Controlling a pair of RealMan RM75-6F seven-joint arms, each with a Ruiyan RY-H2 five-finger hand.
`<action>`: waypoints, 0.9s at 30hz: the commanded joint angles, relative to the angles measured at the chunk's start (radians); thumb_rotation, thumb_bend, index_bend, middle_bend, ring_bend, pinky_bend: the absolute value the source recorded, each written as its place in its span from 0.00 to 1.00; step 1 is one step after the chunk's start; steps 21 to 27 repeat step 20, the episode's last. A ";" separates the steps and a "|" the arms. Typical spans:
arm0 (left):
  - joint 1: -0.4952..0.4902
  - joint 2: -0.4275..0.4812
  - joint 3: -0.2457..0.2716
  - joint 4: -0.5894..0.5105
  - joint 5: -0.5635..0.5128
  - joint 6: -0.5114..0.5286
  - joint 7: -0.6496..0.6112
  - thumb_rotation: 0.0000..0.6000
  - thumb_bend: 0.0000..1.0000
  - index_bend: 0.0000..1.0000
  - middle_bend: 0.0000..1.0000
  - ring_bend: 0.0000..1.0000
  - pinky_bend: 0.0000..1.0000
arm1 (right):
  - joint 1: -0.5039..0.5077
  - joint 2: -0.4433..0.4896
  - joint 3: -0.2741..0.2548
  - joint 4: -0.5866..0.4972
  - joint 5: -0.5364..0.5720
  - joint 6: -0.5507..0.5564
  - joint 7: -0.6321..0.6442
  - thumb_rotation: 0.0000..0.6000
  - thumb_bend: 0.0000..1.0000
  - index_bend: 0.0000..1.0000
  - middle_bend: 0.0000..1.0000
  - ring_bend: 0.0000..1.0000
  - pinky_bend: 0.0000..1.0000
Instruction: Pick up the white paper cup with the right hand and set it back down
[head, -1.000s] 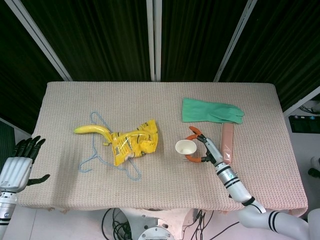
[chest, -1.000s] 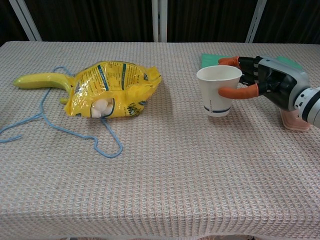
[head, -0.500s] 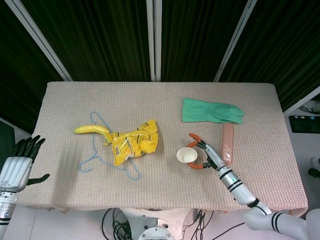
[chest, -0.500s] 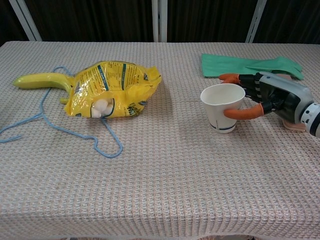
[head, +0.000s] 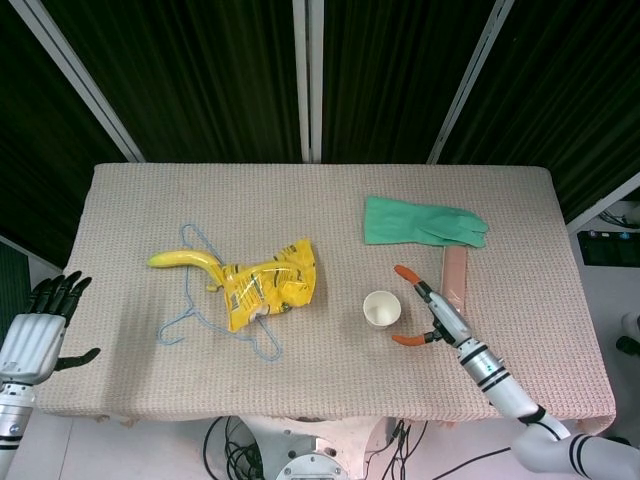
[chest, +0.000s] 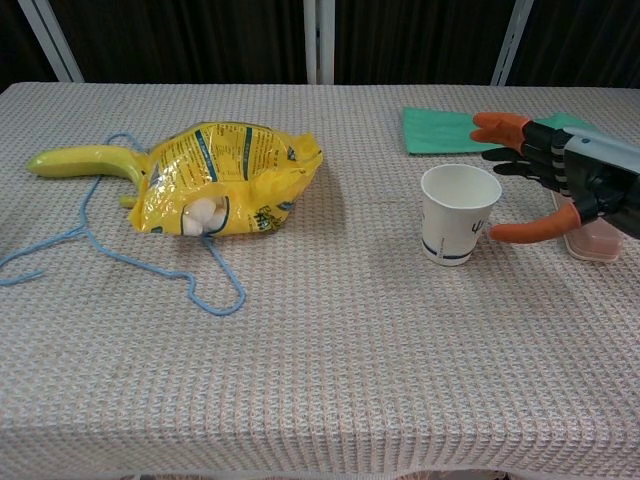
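The white paper cup (head: 382, 308) (chest: 459, 213) stands upright on the woven table cover, right of the middle. My right hand (head: 427, 315) (chest: 560, 185) sits just to its right, fingers spread apart, orange fingertips (chest: 523, 231) a short gap from the cup wall and holding nothing. My left hand (head: 40, 327) hangs off the table's left edge, fingers apart and empty; the chest view does not show it.
A green rubber glove (head: 422, 222) (chest: 487, 129) lies behind the cup. A pink block (head: 455, 273) lies behind my right hand. A yellow snack bag (head: 268, 286) (chest: 223, 178), a banana (head: 183, 259) (chest: 83, 161) and a blue clothes hanger lie at the left.
My right hand carried the cup slightly toward the front edge, set it down on the cover, let go and drew back to the right with fingers spread.
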 joint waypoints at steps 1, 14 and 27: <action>0.001 0.000 0.000 -0.001 0.002 0.003 0.000 1.00 0.09 0.03 0.00 0.00 0.01 | -0.057 0.077 -0.021 -0.044 -0.032 0.102 -0.063 1.00 0.02 0.00 0.00 0.00 0.00; 0.005 0.008 -0.005 0.005 0.002 0.018 -0.025 1.00 0.09 0.03 0.00 0.00 0.01 | -0.381 0.299 -0.008 -0.226 0.246 0.432 -1.039 1.00 0.01 0.00 0.00 0.00 0.00; 0.008 0.009 -0.009 0.012 0.010 0.033 -0.045 1.00 0.09 0.03 0.00 0.00 0.01 | -0.466 0.339 -0.027 -0.271 0.221 0.532 -1.096 1.00 0.01 0.00 0.00 0.00 0.00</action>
